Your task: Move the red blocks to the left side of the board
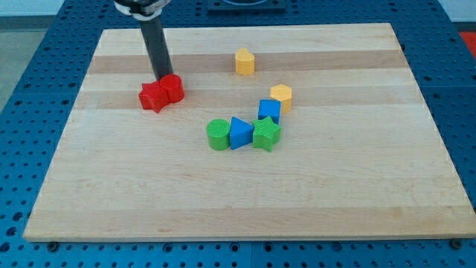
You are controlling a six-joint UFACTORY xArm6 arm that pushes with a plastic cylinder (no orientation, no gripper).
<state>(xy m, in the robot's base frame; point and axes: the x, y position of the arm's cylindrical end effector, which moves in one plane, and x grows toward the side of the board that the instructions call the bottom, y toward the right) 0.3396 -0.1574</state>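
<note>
tip: my tip is down on the board, right at the far edge of the 2 reds, touching or as good as touching the right one. no claw on this rig, just a bare rod, so there's nothing to open, close or grip with

red blocks: 2 of them, pressed together. red star on the left, red cylinder-ish one on the right, a bit farther back

where they sit: left half of the board, toward the far side, but there's bare wood between them and the left edge

progress: honestly mostly there imo. both reds are already left of centre and well apart from everything else

left to do: maybe a nudge further left if they need to hug the edge. the tip sits behind them, not on their right, so it'd have to come round for that

others: yellow block far-middle, another yellow right of centre, then a cluster: blue cube, green cylinder, blue triangle, green star. none in the way
</note>
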